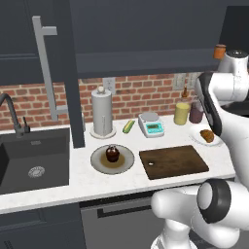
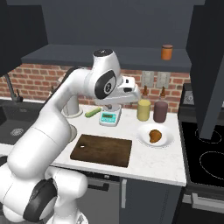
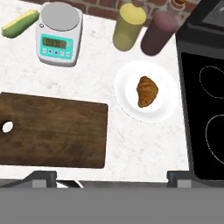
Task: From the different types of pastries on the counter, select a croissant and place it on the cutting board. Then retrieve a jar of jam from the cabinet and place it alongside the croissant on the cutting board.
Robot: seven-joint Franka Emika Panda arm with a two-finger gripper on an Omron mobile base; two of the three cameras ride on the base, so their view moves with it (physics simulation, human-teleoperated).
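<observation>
Gripper (image 3: 112, 178) open, empty, high above counter. Cutting board (image 3: 50, 130) nearest, bare. Croissant (image 3: 147, 90) beyond, on white plate (image 3: 127, 96) beside stove (image 3: 205, 109). Descend centred over croissant, jaws across narrow width; avoid plate rim, bottles (image 3: 127, 26) behind.

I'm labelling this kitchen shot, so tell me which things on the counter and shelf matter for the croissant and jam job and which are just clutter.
For the job:
croissant on its white plate
cutting board
jam jar on the cabinet shelf

Clutter:
kitchen scale
yellow container
dark container
cupcake
paper towel roll
</observation>
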